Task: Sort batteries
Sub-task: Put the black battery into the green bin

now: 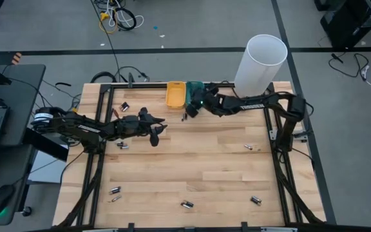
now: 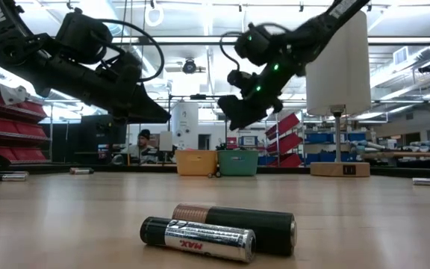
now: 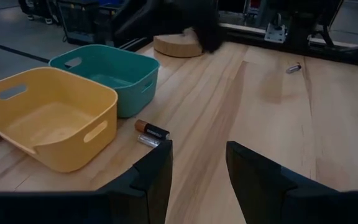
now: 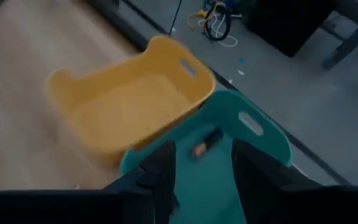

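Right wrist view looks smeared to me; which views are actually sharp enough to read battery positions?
Right wrist view: motion-blurred, though a battery shows in the teal tray. Left wrist view: crisp, batteries beside the yellow tray. Low view: near batteries sharp, bright ceiling lights behind.

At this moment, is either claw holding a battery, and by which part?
Neither. The right claw is open above the teal tray, with a battery lying in the tray below. The left claw is open and empty.
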